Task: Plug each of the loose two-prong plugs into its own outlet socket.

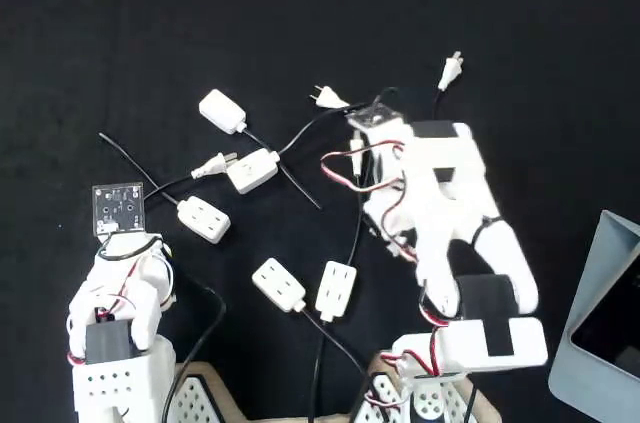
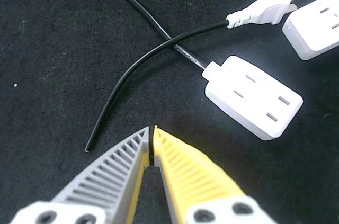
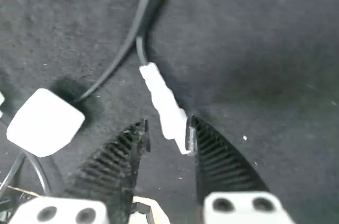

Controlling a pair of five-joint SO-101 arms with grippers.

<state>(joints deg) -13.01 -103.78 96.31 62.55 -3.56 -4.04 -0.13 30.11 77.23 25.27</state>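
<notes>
Straddling a white plug (image 3: 161, 99), R hand (image 3: 167, 126) is spread, not clamped; L hand (image 2: 153, 131) clenched empty, near an outlet socket (image 2: 254, 97) on blk counter (image 2: 47, 49).

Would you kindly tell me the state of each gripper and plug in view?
Left arm's grey-and-yellow gripper: shut, empty.
Right arm's black gripper: open.
White two-prong plug between its jaws: unplugged.
White plug beside white socket block: prongs bare, unplugged.
Far-right white plug: loose.
</notes>
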